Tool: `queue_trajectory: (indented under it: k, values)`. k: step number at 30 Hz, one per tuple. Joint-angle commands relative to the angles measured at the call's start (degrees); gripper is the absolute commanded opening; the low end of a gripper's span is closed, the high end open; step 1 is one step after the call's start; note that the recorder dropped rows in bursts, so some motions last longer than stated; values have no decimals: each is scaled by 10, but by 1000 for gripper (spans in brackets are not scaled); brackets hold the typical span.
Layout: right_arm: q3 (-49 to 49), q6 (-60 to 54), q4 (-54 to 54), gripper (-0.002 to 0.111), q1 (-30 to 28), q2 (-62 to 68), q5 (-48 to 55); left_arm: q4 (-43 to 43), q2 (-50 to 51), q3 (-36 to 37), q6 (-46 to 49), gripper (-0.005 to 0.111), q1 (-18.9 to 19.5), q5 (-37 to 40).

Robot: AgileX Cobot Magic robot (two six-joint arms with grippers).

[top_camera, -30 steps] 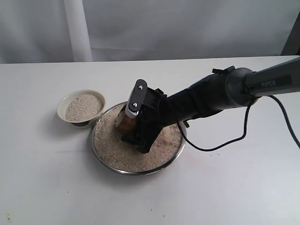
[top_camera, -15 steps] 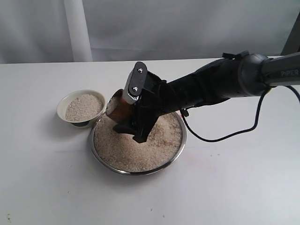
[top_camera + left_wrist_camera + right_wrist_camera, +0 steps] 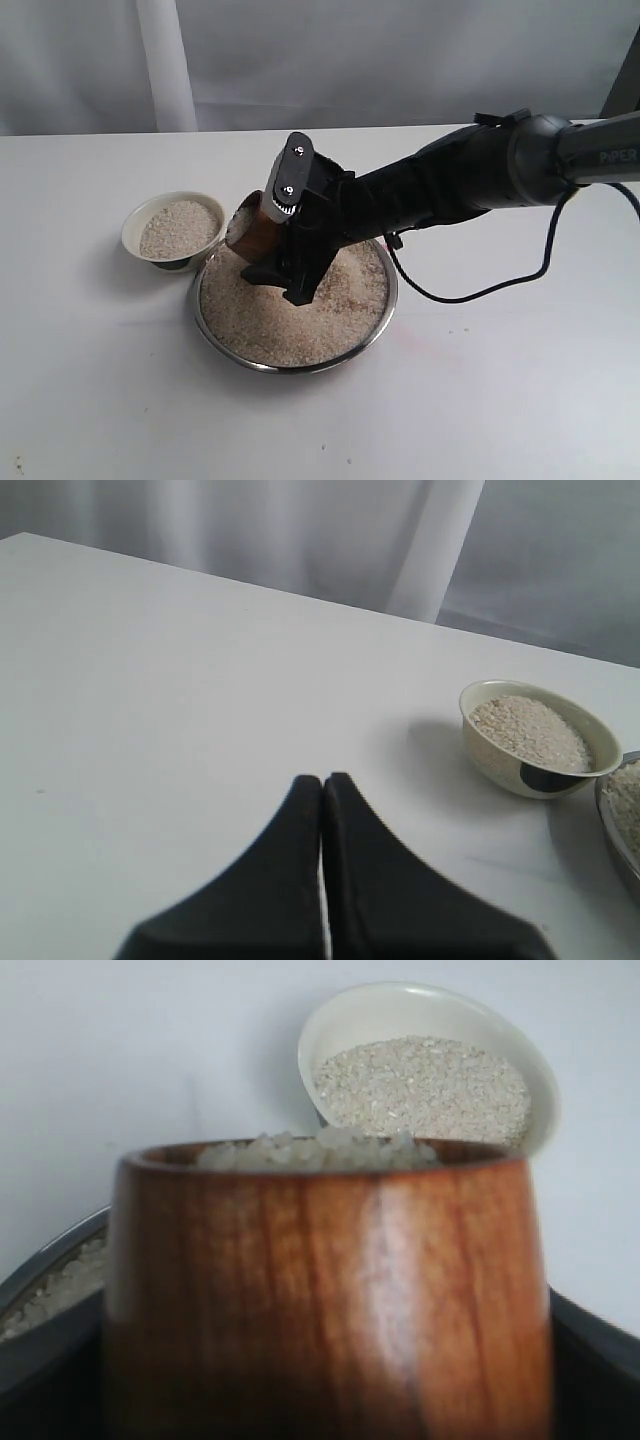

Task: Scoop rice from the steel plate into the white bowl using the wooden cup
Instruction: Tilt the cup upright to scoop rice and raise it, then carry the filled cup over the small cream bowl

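Note:
The wooden cup, reddish-brown and heaped with rice, is held tilted above the left rim of the steel plate, its mouth turned toward the white bowl. My right gripper is shut on the cup, one finger above it and one below. More rice fills the plate, and the bowl holds a mound of grains. Off to the left, my left gripper hovers shut and empty over bare table, with the bowl some way ahead of it.
The right arm reaches in from the right over the plate, and a black cable hangs in a loop from it. A white curtain backs the white table. A sliver of the plate's rim borders the left wrist view.
Over the last second the right gripper lifted the cup out of the plate's rice and carried it left toward the bowl. It has held still for the last half second.

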Motion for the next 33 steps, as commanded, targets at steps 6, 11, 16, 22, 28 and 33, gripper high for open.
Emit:
queue_trajectory:
  k: [6,11,16,22,28,33]
  values:
    - [-65,19,2,0,16,-11,-66,-3,0,-1,-3,0,-4,-4]
    - [-155,42,-28,0,47,-2,-143,-3,0,-1,-3,0,-4,-4]
    - [-263,59,-52,0,68,56,-181,-3,0,-1,-3,0,-4,-4]
    - [-309,53,-101,0,94,106,-269,-3,0,-1,-3,0,-4,-4]
    - [-309,36,-130,0,113,124,-331,-3,0,-1,-3,0,-4,-4]
    - [-309,27,-143,0,123,139,-363,-3,0,-1,-3,0,-4,-4]
